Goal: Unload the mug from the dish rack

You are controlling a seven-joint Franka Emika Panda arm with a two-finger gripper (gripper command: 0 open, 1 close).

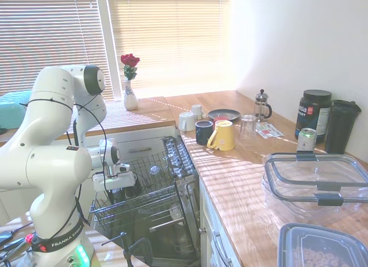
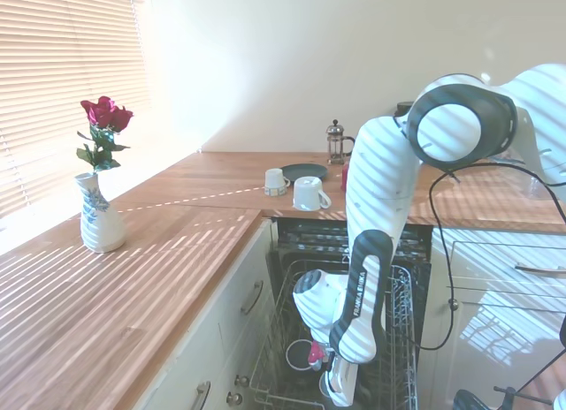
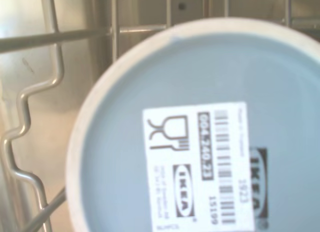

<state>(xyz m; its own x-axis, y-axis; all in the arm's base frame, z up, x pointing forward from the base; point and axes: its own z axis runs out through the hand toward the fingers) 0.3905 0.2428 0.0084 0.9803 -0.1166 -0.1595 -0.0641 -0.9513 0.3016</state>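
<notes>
Reaching down into the large rectangular grey wire dish rack (image 1: 146,189), the white two-finger gripper (image 1: 118,186) sits low among the upright tines; whether its fingers are spread or pinching anything cannot be told from either outside view. Directly under the fingers in the first exterior view is a dark, glossy shape (image 1: 122,193) that may be the small black mug, though it is too hidden by the gripper to be sure. The wrist view is filled by the round, pale grey-blue underside of an upturned cup (image 3: 200,137) with a white rim and a white printed label (image 3: 200,167) carrying a barcode; bent rack wires (image 3: 30,117) run beside it. In the second exterior view a small pink-red part is fixed to the gripper near its end.

Farther off, on the wooden bench (image 1: 241,175), stand a yellow mug (image 1: 223,135) touching a dark navy mug (image 1: 203,132), a clear glass (image 1: 248,129), a dark plate (image 1: 224,114), a French press (image 1: 262,106) and 2 white cups (image 1: 187,121). Well away from the fingers, a patterned white vase holding red roses (image 1: 130,83) stands by the window.
</notes>
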